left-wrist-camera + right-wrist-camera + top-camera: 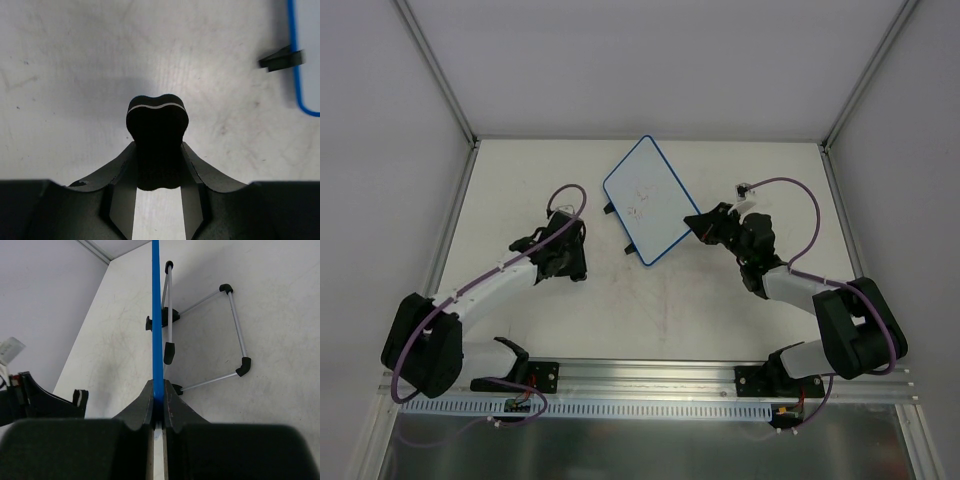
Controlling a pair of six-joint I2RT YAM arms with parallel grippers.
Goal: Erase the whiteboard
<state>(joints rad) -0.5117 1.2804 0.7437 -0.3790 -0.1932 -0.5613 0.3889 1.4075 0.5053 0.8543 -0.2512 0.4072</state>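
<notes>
Right gripper (157, 396): jaws pressed onto the whiteboard's blue rim (156, 315), which runs straight out from between the fingertips, seen edge-on.
Whiteboard (643, 200): out ahead of the right jaws and pinched at its near right corner. In the top view it sits turned at an angle over the far middle of the table (670, 320), with faint marks near its centre.
Wire stand (236, 325): silver rods with black corner caps, just beyond the right jaws and to one side of the rim (whether it rests on the table cannot be told).
Left gripper (157, 148): jaws closed on a black bone-shaped eraser (156, 125), whose rounded end sticks out past the fingertips.
Table under the left jaws: bare scuffed white surface; whether the eraser touches it cannot be told.
Black tab (281, 59): ahead of the left jaws and off to their right, on the board's blue edge, well apart from the eraser.
Between the grippers: the board's near edge lies between them.
</notes>
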